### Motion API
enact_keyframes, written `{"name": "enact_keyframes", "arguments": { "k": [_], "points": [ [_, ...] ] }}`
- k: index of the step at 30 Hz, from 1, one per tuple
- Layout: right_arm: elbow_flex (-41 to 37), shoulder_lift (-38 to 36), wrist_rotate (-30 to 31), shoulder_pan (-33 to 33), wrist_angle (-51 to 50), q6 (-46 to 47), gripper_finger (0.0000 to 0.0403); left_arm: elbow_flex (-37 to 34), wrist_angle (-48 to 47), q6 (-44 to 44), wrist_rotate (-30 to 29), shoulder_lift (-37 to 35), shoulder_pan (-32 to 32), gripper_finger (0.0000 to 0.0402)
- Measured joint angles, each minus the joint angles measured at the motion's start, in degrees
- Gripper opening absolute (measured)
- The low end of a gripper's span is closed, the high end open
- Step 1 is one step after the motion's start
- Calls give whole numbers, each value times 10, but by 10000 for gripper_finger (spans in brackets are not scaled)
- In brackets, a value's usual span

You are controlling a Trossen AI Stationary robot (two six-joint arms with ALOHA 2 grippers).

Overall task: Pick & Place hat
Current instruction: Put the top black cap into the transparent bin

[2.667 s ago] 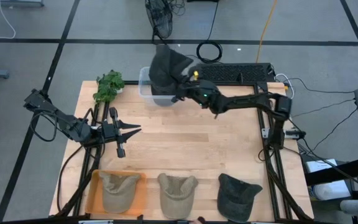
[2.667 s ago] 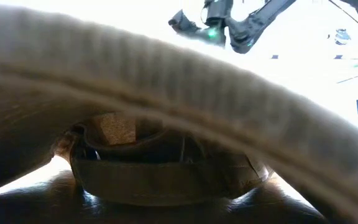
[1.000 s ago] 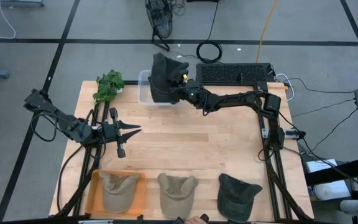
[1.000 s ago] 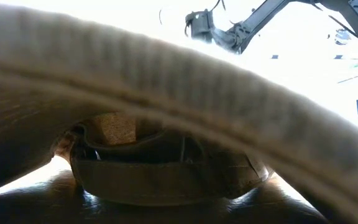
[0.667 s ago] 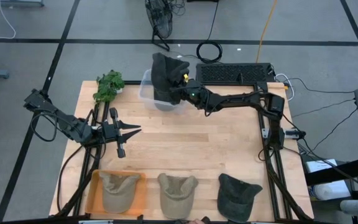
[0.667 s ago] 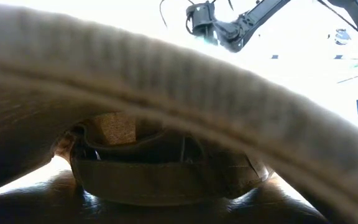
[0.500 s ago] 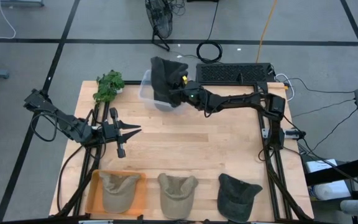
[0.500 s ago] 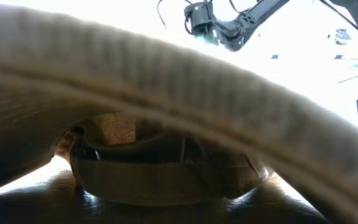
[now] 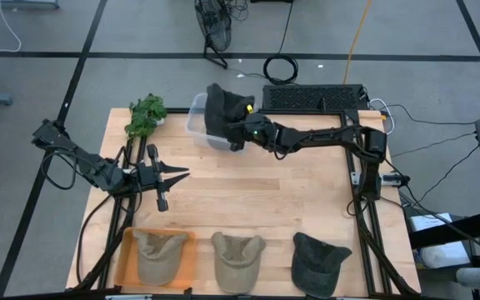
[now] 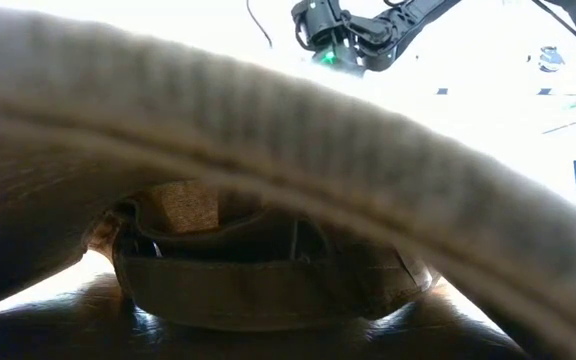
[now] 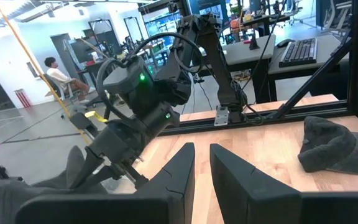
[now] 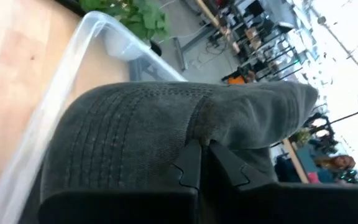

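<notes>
High view: my right hand (image 9: 238,132) reaches to the far side of the counter (image 9: 265,200), fingers pinched on the dark hat (image 9: 220,112), which hangs partly over the clear bin (image 9: 197,119) by the green plant (image 9: 146,115). My left hand (image 9: 173,174) waits at the left of the counter, fingers a narrow gap apart, holding nothing. Three more caps sit along the near edge: one on an orange tray (image 9: 125,258), a tan cap (image 9: 237,257), a dark cap (image 9: 318,261).

Low view: a cap brim fills the lens; only my right arm (image 10: 368,35) shows above it.

Left wrist view: my left fingers (image 11: 179,171) stand slightly parted and empty; the right arm's wrist is beyond them, with another dark cap (image 11: 328,144) lying on the wood.

Right wrist view: my fingertips (image 12: 194,163) clamp a fold of the grey knit, the bin wall (image 12: 73,62) just beside it.

Judgement: placing step, nearly done. Next: open the fingers to let the hat drop into the bin, then retreat upward.
</notes>
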Motion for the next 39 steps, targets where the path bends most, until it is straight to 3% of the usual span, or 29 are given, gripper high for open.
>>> {"name": "enact_keyframes", "arguments": {
  "k": [11, 25, 34, 39],
  "points": [
    [0, 0, -3, -1, -18, 53, 8, 0, 0, 2, 0, 0, 0, 62],
    [-20, 0, -107, -1, -36, 109, 80, 0, 0, 0, 0, 0, 0, 62],
    [-34, 0, -101, -1, -32, 107, 89, 0, 0, 1, 0, 0, 0, 62],
    [-35, 0, -41, 2, -21, 101, 87, 0, -1, 1, 0, 0, 0, 62]
  ]
}}
